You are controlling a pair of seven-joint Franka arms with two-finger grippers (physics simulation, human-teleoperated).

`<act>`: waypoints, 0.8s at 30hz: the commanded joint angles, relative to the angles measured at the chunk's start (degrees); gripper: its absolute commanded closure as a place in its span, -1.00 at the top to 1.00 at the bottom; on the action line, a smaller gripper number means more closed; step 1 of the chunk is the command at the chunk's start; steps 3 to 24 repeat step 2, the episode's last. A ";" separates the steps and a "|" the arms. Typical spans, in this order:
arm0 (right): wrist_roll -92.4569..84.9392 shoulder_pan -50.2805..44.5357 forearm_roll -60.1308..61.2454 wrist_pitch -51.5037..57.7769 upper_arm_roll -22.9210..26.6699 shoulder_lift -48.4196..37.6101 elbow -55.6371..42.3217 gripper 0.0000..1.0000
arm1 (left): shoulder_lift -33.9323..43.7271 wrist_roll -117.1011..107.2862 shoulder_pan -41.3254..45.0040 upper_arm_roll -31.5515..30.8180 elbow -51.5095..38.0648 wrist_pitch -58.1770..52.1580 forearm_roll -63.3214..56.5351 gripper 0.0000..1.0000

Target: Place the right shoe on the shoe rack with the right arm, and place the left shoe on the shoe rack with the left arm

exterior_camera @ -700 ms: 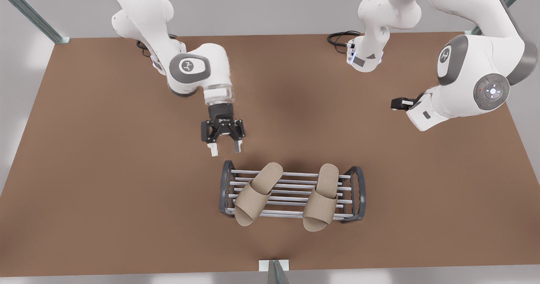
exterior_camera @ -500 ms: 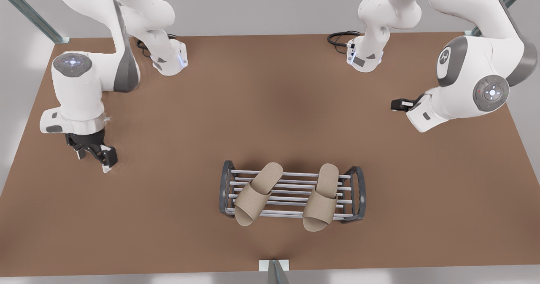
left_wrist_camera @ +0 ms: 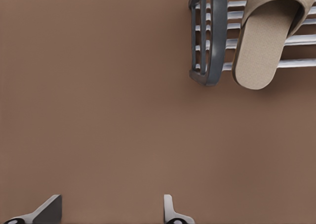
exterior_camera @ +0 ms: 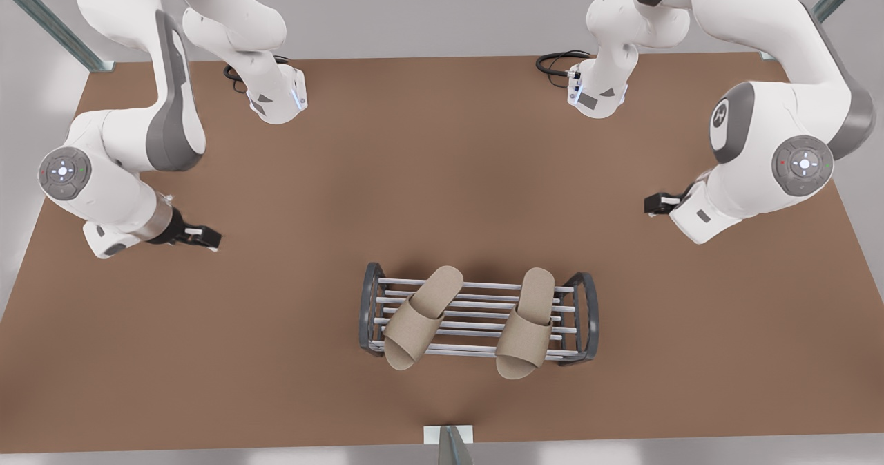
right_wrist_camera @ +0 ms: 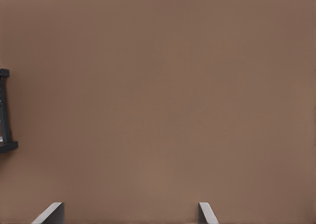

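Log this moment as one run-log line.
left shoe: on shoe rack | right shoe: on rack | left hand: open, apart | right hand: open, apart

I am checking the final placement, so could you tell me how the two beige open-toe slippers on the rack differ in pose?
The slipper on the front view's left lies slanted across the silver-barred, dark-framed shoe rack; the slipper on the front view's right lies almost square to the bars. The left one sits close to the rack's end frame; the right one sits further in from its end. Both overhang the near bar, and neither is held.
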State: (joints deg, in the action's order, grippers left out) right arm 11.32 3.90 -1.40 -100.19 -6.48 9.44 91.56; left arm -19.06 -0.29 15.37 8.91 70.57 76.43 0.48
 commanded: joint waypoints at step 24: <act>-21.60 0.49 -2.37 9.40 0.24 0.14 -8.24 1.00 | -0.45 -2.96 0.01 0.06 -0.08 2.67 -0.04 1.00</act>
